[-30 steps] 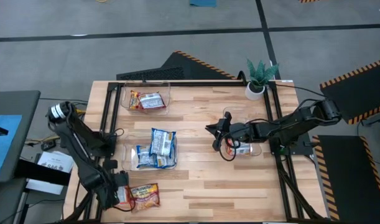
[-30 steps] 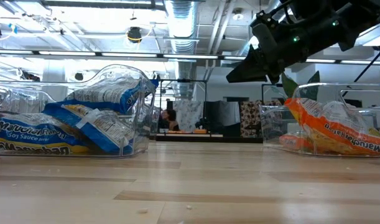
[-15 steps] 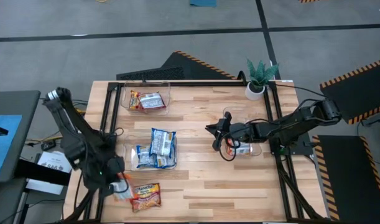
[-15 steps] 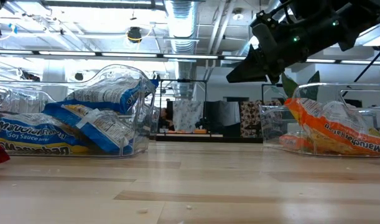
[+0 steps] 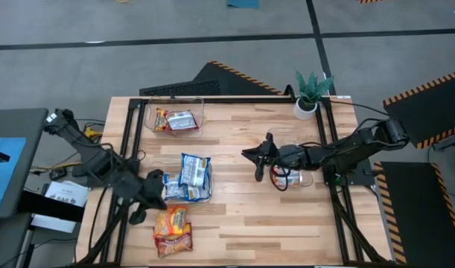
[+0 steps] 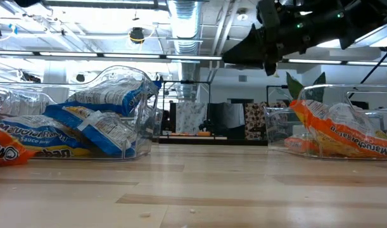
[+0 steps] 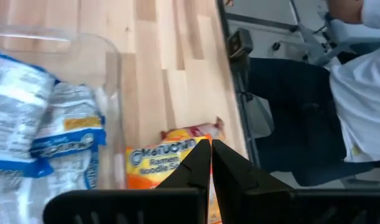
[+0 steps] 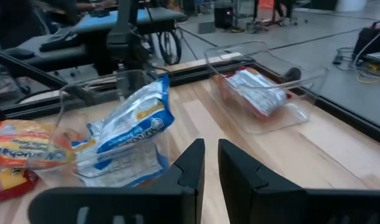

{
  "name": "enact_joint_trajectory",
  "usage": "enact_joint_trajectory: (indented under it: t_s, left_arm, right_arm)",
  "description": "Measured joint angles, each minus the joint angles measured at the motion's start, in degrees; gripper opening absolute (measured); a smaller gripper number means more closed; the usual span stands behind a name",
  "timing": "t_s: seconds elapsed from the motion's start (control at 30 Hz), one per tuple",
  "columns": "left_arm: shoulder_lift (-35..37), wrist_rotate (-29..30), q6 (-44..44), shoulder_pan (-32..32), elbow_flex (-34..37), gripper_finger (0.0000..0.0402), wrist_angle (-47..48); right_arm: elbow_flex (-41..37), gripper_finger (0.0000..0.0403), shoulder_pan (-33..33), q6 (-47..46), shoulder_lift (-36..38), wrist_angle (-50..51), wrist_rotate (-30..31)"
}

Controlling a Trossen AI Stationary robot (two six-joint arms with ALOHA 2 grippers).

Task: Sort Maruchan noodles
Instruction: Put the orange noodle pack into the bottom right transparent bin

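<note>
Pale, smooth wooden planks form the table, edged by a matt black metal frame. Glossy, crinkled plastic wrappers cover the blue-and-white noodle packets inside a clear, shiny plastic bin. An orange packet gleams on bare wood. A dark, matt gripper shows a plastic-like finish.

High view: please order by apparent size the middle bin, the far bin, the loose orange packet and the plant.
1. Middle bin, with the blue packets: largest.
2. Far bin: slightly smaller.
3. Orange packet and plant: they look similar in size, so I will not rank them.
</note>
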State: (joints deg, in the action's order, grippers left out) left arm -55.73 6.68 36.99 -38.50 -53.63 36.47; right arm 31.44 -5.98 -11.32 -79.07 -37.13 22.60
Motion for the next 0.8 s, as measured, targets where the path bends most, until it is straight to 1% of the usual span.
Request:
enact_joint_trajectory:
  t_s: [0.17, 0.3, 0.4, 0.53, 0.57, 0.7, 0.8]
  left_arm:
    - [-0.98, -0.89, -0.01, 2.75, 0.05, 0.0, 1.1]
    - [-3.73, -0.88, 3.26, 2.28, 0.43, 0.0, -1.64]
    - [-7.15, -1.48, 5.98, 0.5, 0.44, 0.001, -5.58]
    - [-12.59, -3.57, 9.17, -2.86, 0.38, 0.0045, -12.73]
    - [-14.04, -3.94, 9.75, -3.71, -0.04, 0.0057, -13.17]
    - [-20.07, -3.79, 10.86, -7.15, -2.54, 0.0105, -11.86]
    - [-24.85, -2.81, 11.29, -9.34, -4.91, 0.014, -8.35]
  right_arm:
    - [0.0, 0.0071, -0.32, -0.19, 0.0, 1.23, -0.21]
    - [0.0, 0.0071, -0.37, -0.21, 0.0, 1.87, -0.23]
    - [0.0, 0.0071, -0.37, -0.22, 0.0, 2.57, -0.24]
    - [0.0, 0.0071, -0.37, -0.24, 0.0, 2.54, -0.23]
    - [0.0, 0.0071, -0.37, -0.25, 0.0, 2.54, -0.23]
    - [0.0, 0.0071, -0.37, -0.27, 0.0, 2.5, -0.24]
    - [0.0, 0.0071, -0.37, -0.36, 0.0, 2.47, -0.24]
